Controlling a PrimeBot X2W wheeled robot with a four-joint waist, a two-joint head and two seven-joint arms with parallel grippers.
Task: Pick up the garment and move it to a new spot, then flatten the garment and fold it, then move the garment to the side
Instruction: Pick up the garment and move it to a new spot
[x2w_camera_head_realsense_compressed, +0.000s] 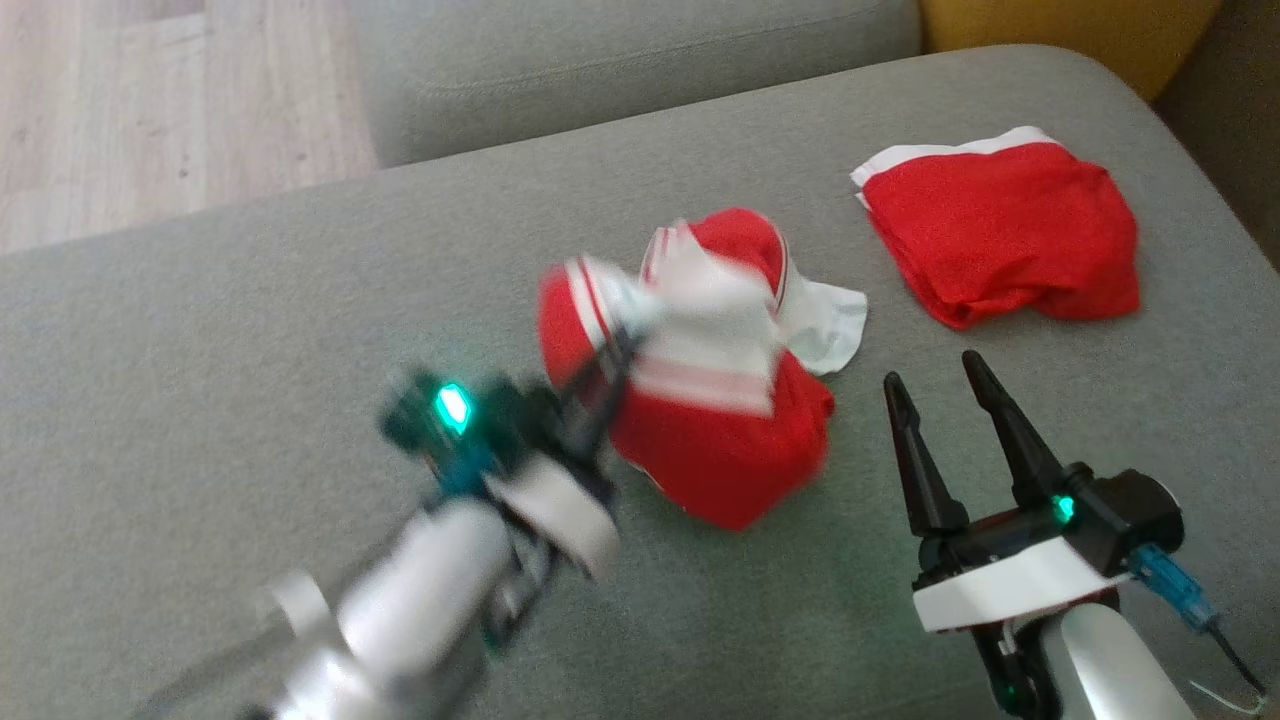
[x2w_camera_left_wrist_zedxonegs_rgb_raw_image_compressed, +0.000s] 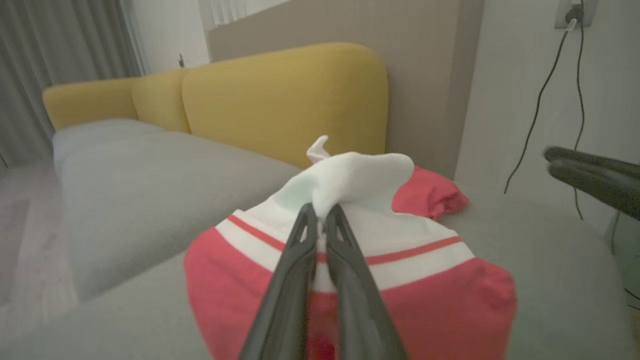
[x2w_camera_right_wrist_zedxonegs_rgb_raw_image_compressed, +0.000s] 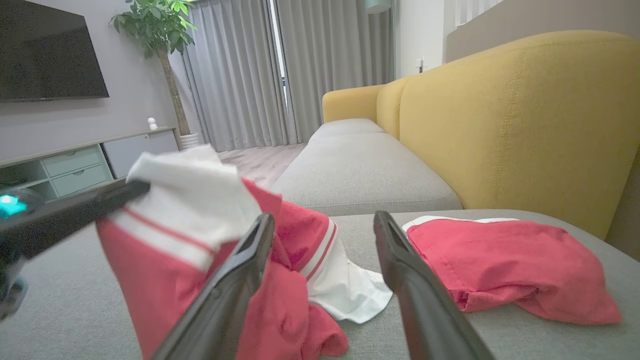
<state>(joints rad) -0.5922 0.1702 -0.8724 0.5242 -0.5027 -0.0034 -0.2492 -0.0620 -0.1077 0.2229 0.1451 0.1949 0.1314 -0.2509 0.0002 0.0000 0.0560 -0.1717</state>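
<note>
Pinching just a white edge, your left claw (x2w_camera_left_wrist_zedxonegs_rgb_raw_image_compressed: 322, 210) is clenched on the garment (x2w_camera_head_realsense_compressed: 720, 440), bunched ahead of its tips; right claw (x2w_camera_head_realsense_compressed: 930, 370) released beside it. Swing fast and that thin grip could slip.

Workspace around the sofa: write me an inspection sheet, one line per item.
Surface: grey sofa cushion, bare apart from the two garments.
Job's things: red and white garment, bunched, its white part raised, the rest lying on the cushion.
Clutter: second red garment, lying apart from the first at the cushion's far right.
Grippers: left gripper shut on the garment's white part; right gripper open and empty, beside the garment.
Cables: black cables hanging from a socket; blue connector with a thin wire at the right wrist.
Surroundings: yellow backrest, grey curtains, television, potted plant, wooden floor.
</note>
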